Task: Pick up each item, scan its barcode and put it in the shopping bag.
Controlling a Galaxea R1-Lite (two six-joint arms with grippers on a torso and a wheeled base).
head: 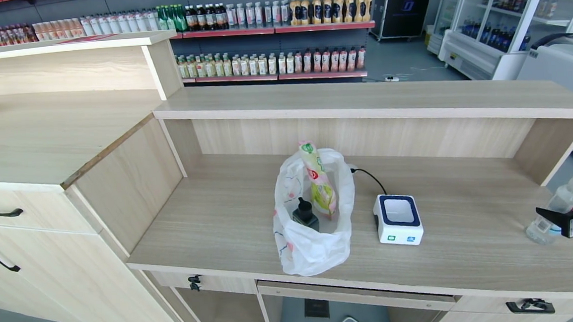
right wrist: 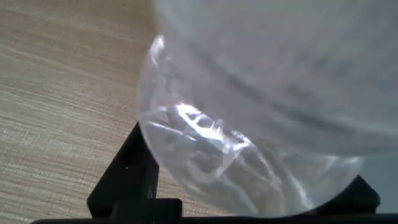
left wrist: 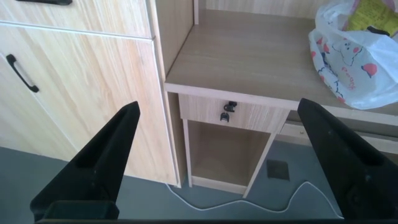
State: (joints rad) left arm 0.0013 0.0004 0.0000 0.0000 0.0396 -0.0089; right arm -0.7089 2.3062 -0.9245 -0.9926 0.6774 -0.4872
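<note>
Seemingly right gripper clasps bottle; left wrist view reveals left gripper agape.

Tilted clear bottle in right hand

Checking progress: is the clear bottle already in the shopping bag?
No, the right gripper holds the clear bottle well apart from the shopping bag.

Matte black left claw with two broad, flat, wedge-shaped fingers tapering to narrow tips; right claw likewise black, angular, one finger long and pointed.
</note>
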